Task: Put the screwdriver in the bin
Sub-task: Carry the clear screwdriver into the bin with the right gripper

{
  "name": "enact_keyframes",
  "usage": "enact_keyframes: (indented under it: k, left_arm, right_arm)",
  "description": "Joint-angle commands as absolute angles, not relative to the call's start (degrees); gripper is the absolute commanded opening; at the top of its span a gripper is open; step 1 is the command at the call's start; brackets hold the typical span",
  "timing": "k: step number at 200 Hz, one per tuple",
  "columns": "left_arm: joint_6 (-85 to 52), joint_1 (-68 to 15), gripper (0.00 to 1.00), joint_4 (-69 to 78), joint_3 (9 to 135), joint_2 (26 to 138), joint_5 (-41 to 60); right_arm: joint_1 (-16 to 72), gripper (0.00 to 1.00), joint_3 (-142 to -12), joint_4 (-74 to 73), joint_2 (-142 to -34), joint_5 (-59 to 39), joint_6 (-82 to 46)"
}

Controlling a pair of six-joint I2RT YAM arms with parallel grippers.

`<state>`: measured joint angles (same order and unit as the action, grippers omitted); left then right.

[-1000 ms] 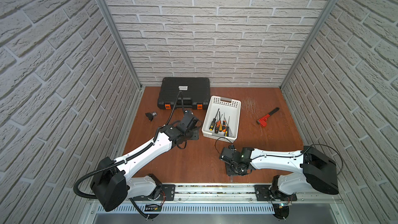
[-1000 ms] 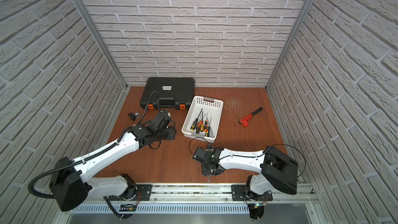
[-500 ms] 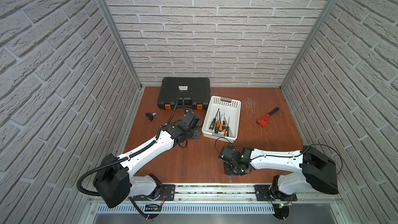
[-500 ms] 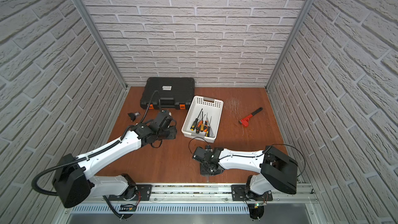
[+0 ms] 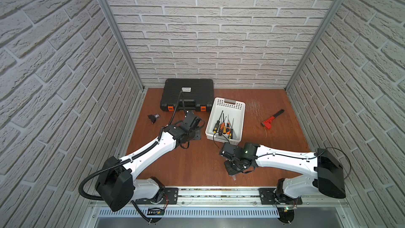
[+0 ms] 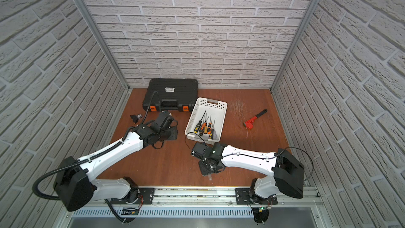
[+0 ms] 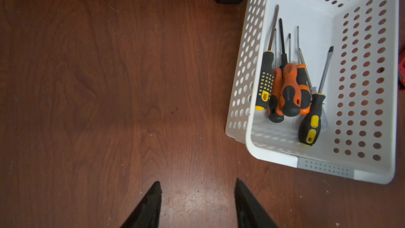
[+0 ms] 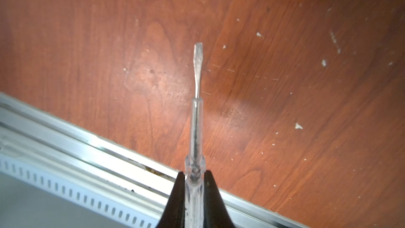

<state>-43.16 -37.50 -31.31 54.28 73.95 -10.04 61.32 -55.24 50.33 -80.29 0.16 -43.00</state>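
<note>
**Where the clear screwdriver sits: pinched in our right claw**

Because its handle is see-through plastic, we read the screwdriver (image 8: 197, 117) mainly by its thin steel shaft and flat blade. Our right gripper (image 8: 194, 173) pinches that handle, and the shaft juts straight out past the fingertips, over the wooden table (image 8: 87, 40). In both top views this claw is at 6 o'clock of the bin (image 5: 228, 106). Our left gripper (image 7: 197, 182) is spread and holds nothing, at 9 o'clock of the bin.

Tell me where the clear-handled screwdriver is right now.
The clear-handled screwdriver is clamped in the right gripper, seen in the right wrist view, at the front of the table by the metal rail, in front of the white bin.
</note>
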Motion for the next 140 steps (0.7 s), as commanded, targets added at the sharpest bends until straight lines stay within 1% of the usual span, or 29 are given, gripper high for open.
enact_keyframes:
  k: [1, 34, 69, 101, 140]
  left_arm:
    - [-43.59, -36.07, 0.55, -31.14, 55.14, 71.22, -12.14]
    - [-44.02, -34.43, 0.55, -31.95, 54.32, 68.48, -13.00]
    - [-44.06, -33.58, 0.55, -32.47, 54.67, 67.98, -12.35]
    - [-44.75, -33.58, 0.55, -32.07, 53.89, 67.51, -11.78]
    - [-45.09, -33.49, 0.55, -32.22, 53.66, 67.32, -10.90]
  right_arm:
    - [60.24, 0.06, -58.65, 55.46, -77.30, 0.46, -36.88]
    - [52.82, 0.06, -66.04, 53.41, -76.30, -4.36, -36.82]
    - [41.90, 0.06, -72.16, 45.05, -78.24, -10.52, -37.47]
    - [35.28, 0.06, -76.49, 40.55, -85.08, -10.33, -35.45]
    - [29.68, 0.06, -78.17, 34.52, -96.29, -13.52, -35.37]
